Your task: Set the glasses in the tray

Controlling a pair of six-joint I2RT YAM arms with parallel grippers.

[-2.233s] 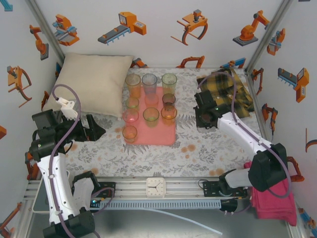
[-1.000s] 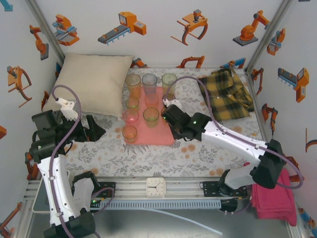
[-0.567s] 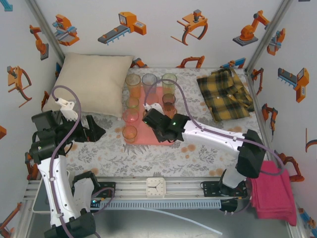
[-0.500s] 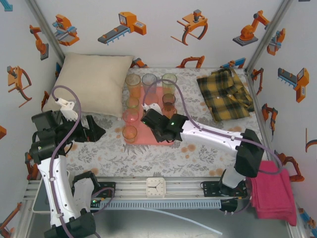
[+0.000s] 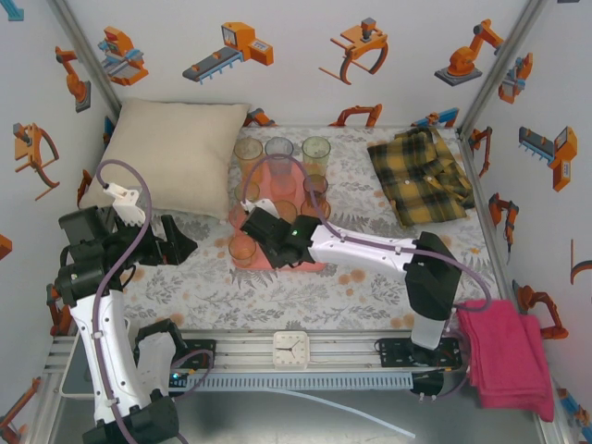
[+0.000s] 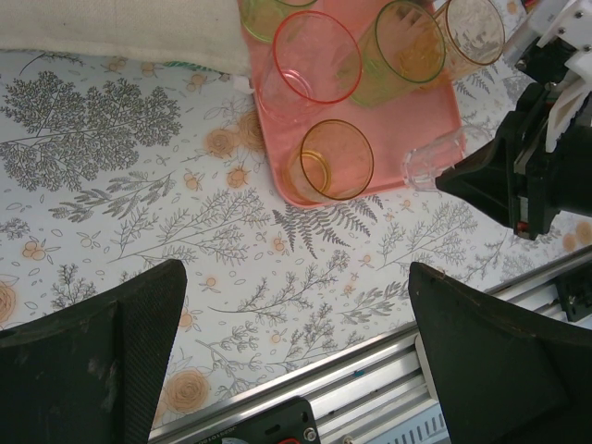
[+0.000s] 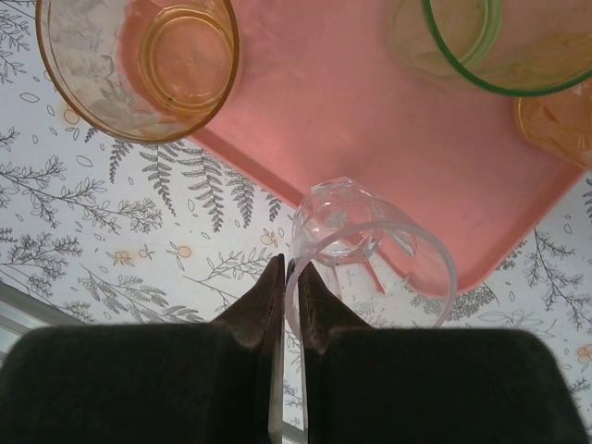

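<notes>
Right gripper (image 7: 289, 270) held a clear tumbler (image 7: 344, 222) at the near edge of the tray (image 7: 324, 111).

Its fingers were pinched together on the tumbler's wall at the rim, one inside and one outside, probably so the tumbler hung upright and could be set down without tipping. It sat over the bare near strip of the tray, beside the orange tumbler (image 7: 139, 65) and short of the green glass (image 7: 499, 46), likely because that spot was free; whether its base touched was unclear. The left gripper (image 6: 294, 277) hovered with its fingers wide apart over the desk (image 6: 111, 213), leaving room.
</notes>
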